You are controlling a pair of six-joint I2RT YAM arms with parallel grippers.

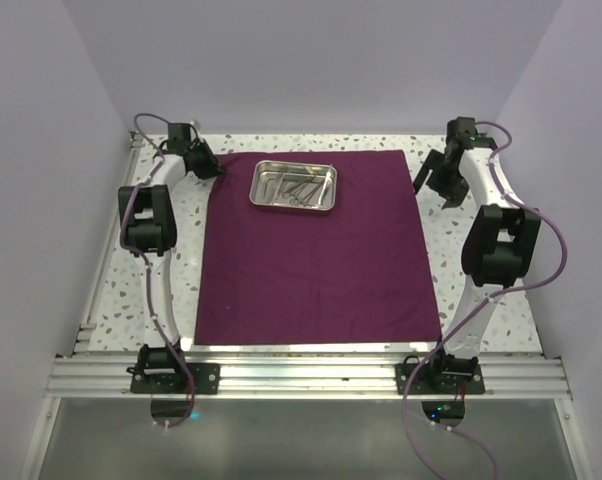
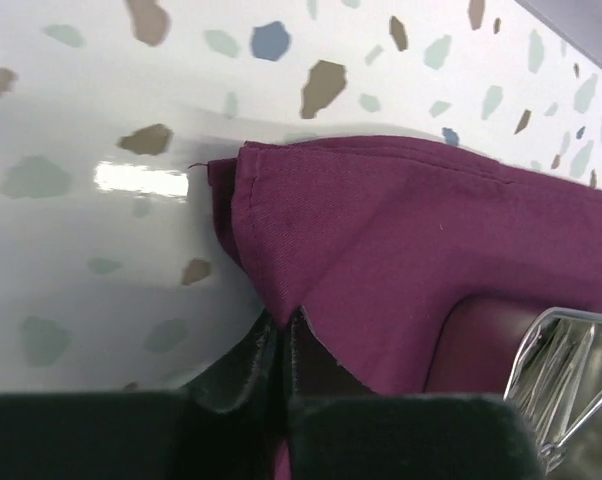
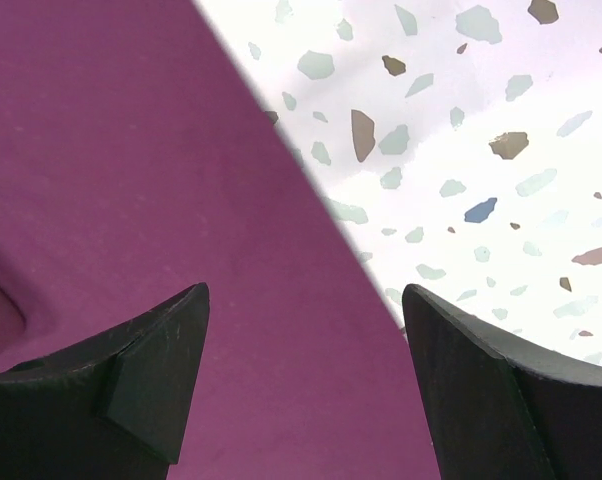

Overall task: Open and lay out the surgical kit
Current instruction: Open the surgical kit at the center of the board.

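Pinching a corner of the dark purple cloth wrap (image 2: 381, 230), the left gripper (image 2: 281, 335) had its fingers pressed together on the fabric. The hemmed corner bunched just beyond their tips over the speckled white tabletop (image 2: 81, 200). The shallow shiny steel tray (image 2: 571, 370) sat on the cloth to those fingers' right, with small silvery instruments (image 1: 301, 188) inside. The right gripper (image 3: 301, 300) was spread wide and held nothing, and the cloth's edge ran between its fingers.

Left arm (image 1: 146, 225), right arm (image 1: 496, 245): white links, black joint housings, black bases far behind fingers. Lilac cable (image 1: 556, 250) along each arm. Right gripper (image 3: 303, 295) fingers (image 3: 156, 370): matte black, wedge-shaped, tapering to tips. Left gripper (image 2: 281, 330) fingers (image 2: 231, 375): same black.
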